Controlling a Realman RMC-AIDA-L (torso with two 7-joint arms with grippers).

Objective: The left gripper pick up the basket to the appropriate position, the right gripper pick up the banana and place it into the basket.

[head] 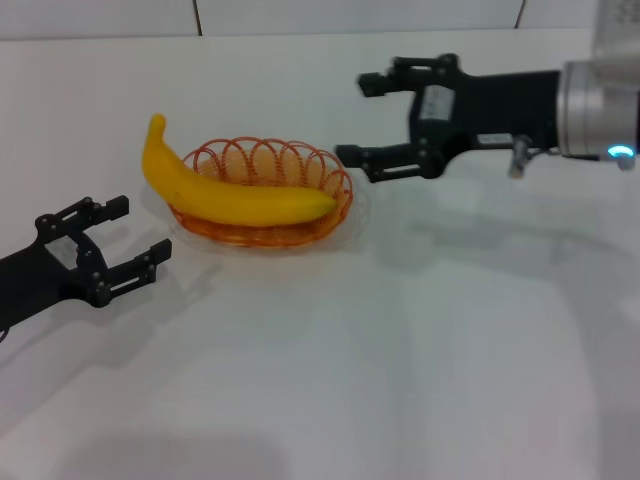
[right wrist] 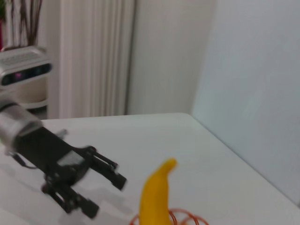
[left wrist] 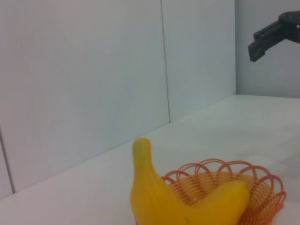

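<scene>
The banana (head: 225,190) lies in the basket (head: 262,196) on the table (head: 420,330) (stem over the rim) — left gripper (head: 112,248) and right gripper (head: 362,120) flank it, jaws open, empty.

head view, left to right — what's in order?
left pincer, open → banana lying in the basket → right pincer, open, just past the basket's rim.

White table (head: 420,340) carries the orange basket (head: 300,228) (banana (head: 225,190) inside).
</scene>
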